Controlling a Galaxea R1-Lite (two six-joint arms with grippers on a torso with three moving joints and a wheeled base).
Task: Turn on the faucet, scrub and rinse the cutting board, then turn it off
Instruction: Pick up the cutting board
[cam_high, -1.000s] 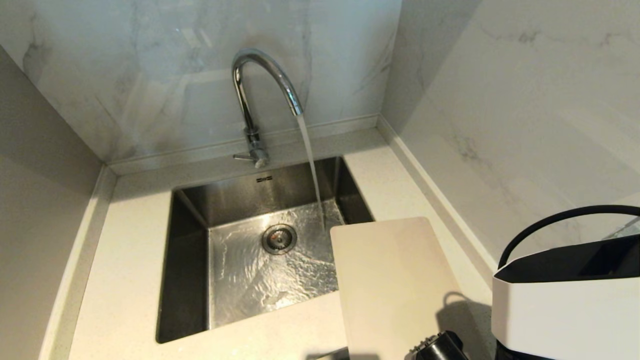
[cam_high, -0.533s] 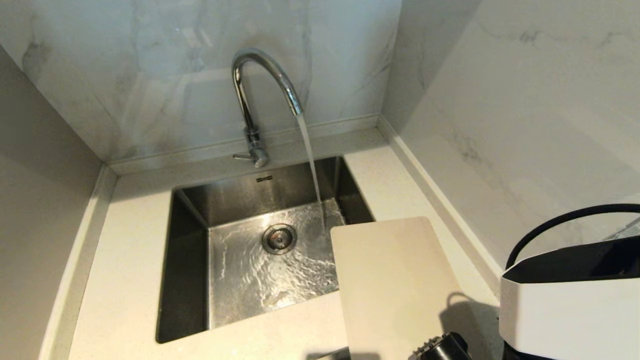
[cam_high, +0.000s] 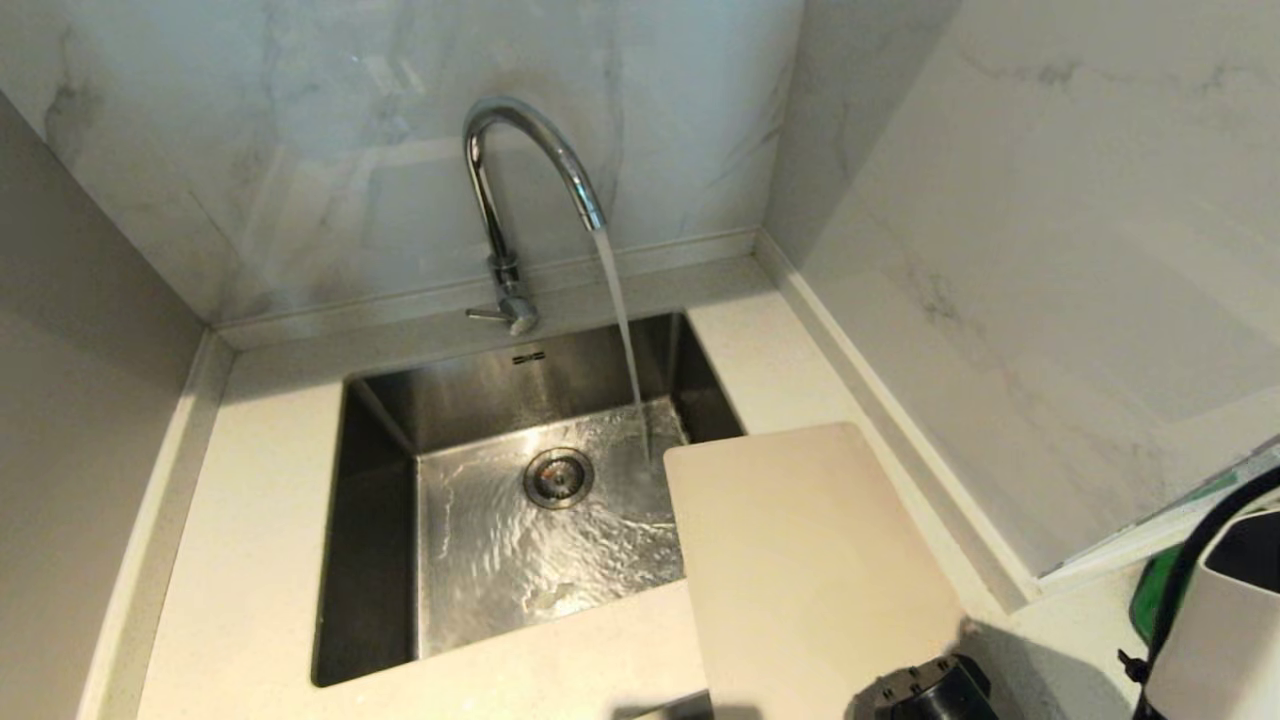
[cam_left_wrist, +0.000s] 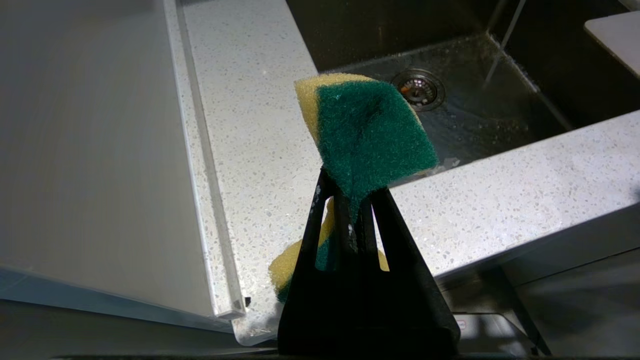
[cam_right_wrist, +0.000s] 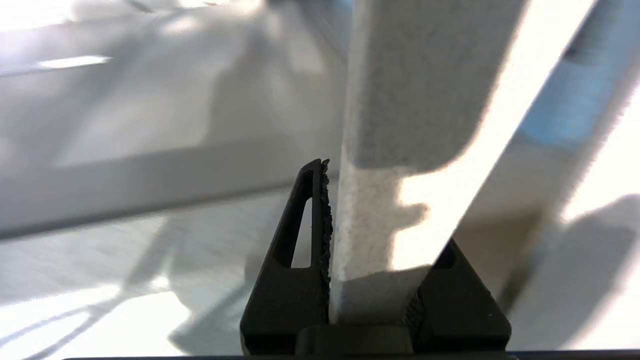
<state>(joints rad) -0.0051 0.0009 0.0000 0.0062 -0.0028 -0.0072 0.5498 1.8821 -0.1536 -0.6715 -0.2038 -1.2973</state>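
The chrome faucet (cam_high: 515, 190) stands behind the sink with water pouring from its spout into the basin. The cream-white cutting board (cam_high: 805, 570) reaches from the counter's right side over the sink's near right corner. My right gripper (cam_right_wrist: 381, 212) is shut on the board's (cam_right_wrist: 400, 100) near edge, and in the head view only its black wrist (cam_high: 930, 692) shows. My left gripper (cam_left_wrist: 350, 186) hangs by the counter's front left edge. It is shut on a green and yellow sponge (cam_left_wrist: 370, 130).
The steel sink (cam_high: 385, 560) has a round drain (cam_high: 558, 476) and rippling water on its floor. Marble walls close in behind and on the right. My white right forearm (cam_high: 1215, 620) and a dark green flat thing (cam_high: 1150, 600) are at the right edge.
My right forearm has swung right and down, out towards the picture's edge. The board has shifted slightly with it, its near end a little further to the right. Water keeps running.
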